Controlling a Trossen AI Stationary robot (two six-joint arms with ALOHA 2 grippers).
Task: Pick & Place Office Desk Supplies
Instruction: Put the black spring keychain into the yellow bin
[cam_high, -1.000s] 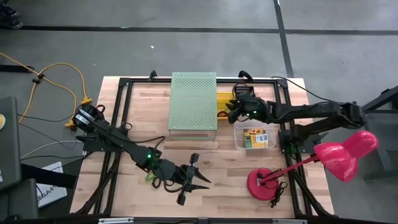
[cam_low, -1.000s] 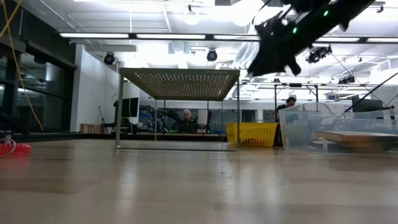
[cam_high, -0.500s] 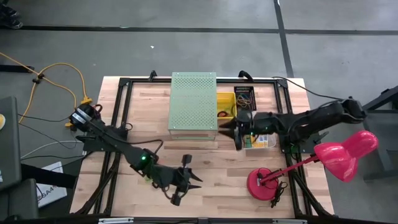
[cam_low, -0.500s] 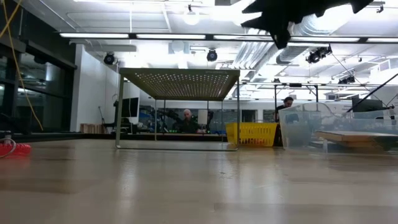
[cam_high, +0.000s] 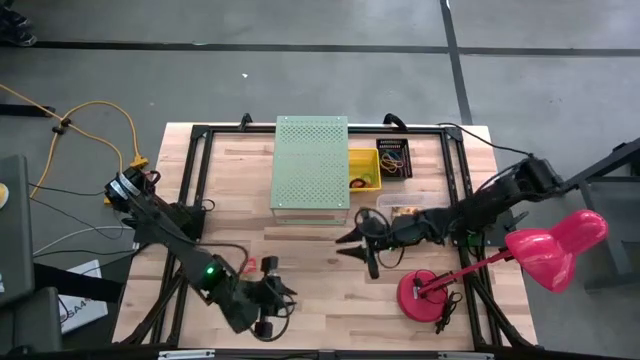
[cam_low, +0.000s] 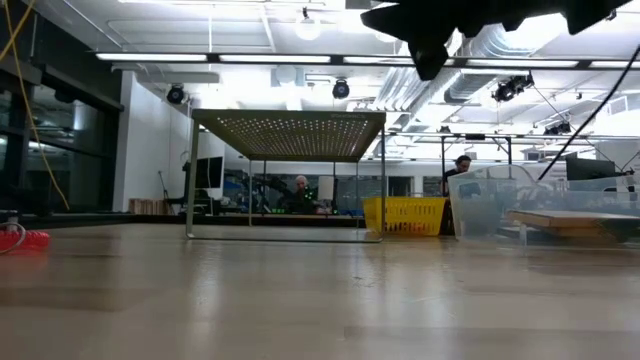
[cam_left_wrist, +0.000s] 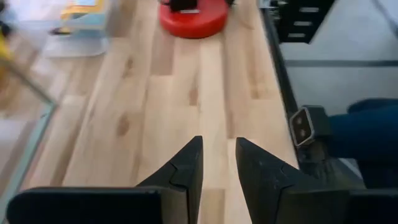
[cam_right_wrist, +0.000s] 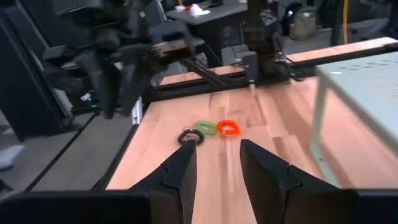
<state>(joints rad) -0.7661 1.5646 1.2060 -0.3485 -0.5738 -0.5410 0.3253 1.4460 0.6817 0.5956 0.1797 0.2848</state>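
Right claw (cam_high: 358, 245) is swung from the bins to mid-surface, fingers narrowly parted, empty | left claw (cam_high: 265, 310) is drawn to the front edge, slightly parted, empty | bands (cam_right_wrist: 211, 129) lie ahead of the right claw, apparently targeted next.

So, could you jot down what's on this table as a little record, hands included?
Left hand: open, empty, over bare wood near an edge of the table
Right hand: open, empty, raised over the middle, pointing toward the loops
Loops: black loop, green loop, orange loop, in a row on the wood
Big box: green perforated box, at the back
Lamp: pink lamp, right side
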